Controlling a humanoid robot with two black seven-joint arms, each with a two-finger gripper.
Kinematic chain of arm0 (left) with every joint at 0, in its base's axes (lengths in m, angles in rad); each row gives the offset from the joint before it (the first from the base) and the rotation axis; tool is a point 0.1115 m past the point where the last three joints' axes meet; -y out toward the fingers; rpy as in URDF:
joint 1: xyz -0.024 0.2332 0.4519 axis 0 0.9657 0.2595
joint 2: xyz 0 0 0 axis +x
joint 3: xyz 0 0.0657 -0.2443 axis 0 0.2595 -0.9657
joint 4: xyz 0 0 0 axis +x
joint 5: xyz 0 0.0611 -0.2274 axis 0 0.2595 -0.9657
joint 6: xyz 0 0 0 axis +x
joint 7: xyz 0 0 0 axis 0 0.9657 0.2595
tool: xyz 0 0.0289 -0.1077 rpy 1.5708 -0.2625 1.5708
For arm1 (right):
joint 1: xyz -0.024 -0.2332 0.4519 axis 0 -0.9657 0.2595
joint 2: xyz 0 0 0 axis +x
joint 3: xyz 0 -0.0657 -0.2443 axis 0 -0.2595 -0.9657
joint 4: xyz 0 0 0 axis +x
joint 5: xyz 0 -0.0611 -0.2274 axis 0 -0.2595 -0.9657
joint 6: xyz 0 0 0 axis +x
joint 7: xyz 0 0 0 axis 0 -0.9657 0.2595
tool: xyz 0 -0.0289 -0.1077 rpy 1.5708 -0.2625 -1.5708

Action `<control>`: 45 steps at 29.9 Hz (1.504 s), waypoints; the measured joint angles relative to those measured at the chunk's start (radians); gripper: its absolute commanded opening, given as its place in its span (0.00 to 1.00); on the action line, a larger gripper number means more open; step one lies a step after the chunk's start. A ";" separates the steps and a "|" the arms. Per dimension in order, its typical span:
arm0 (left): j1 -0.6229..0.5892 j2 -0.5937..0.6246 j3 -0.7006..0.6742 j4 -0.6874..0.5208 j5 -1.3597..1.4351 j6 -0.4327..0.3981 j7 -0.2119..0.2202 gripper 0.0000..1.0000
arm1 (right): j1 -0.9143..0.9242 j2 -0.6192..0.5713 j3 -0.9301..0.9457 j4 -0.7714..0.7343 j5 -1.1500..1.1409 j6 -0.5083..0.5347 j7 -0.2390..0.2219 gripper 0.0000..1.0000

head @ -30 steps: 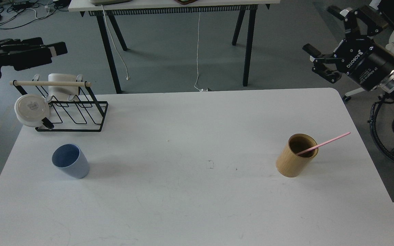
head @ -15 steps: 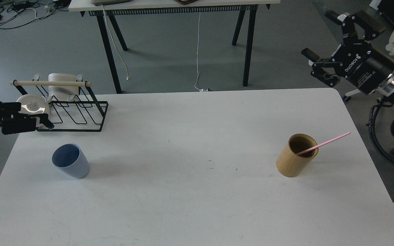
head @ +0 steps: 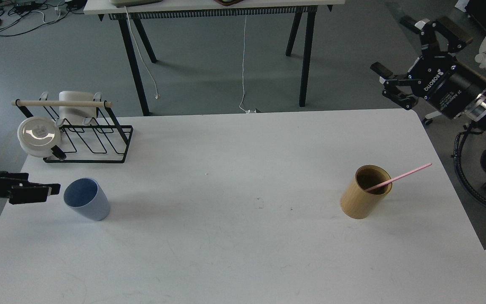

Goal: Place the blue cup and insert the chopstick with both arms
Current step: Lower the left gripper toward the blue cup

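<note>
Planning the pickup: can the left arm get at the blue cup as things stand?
Probably yes. The left gripper sits level with the blue cup, just to its left, with only bare table between them; the rack stands farther back.

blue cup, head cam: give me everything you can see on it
The blue cup is a plain, handleless tumbler, matte pale blue, plastic by its look, narrowing toward the base. It stands upright on the white table near the left edge, in front of the wire rack, and looks empty. The left tool sits just left of its rim, apart from it. Only the table touches it.
</note>
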State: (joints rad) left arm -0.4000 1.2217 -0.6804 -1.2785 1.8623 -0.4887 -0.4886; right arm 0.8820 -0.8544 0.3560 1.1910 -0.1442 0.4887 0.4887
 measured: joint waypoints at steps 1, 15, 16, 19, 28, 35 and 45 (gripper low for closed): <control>-0.002 -0.010 0.000 0.010 0.000 0.000 0.000 0.99 | 0.000 0.000 0.001 0.001 0.000 0.000 0.000 0.99; -0.054 -0.067 0.001 0.073 0.000 0.000 0.000 0.99 | 0.001 0.003 0.008 0.001 0.000 0.000 0.000 0.99; -0.058 -0.069 0.001 0.077 0.000 0.000 0.000 0.99 | 0.002 0.003 0.008 0.001 0.000 0.000 0.000 0.99; -0.061 -0.082 0.001 0.100 0.000 0.000 0.000 0.99 | 0.000 0.003 0.007 0.001 0.000 0.000 0.000 0.99; -0.061 -0.158 0.002 0.169 0.003 0.000 0.000 0.98 | -0.003 0.004 0.007 -0.001 0.000 0.000 0.000 0.99; -0.060 -0.206 0.003 0.199 0.003 0.000 0.000 0.97 | -0.006 0.003 0.007 -0.001 0.000 0.000 0.000 0.99; -0.057 -0.264 0.004 0.259 0.045 0.000 0.000 0.97 | -0.010 0.002 0.008 0.002 0.001 0.000 0.000 0.99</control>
State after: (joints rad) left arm -0.4571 0.9580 -0.6765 -1.0196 1.9076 -0.4887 -0.4886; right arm 0.8716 -0.8526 0.3635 1.1932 -0.1436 0.4887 0.4887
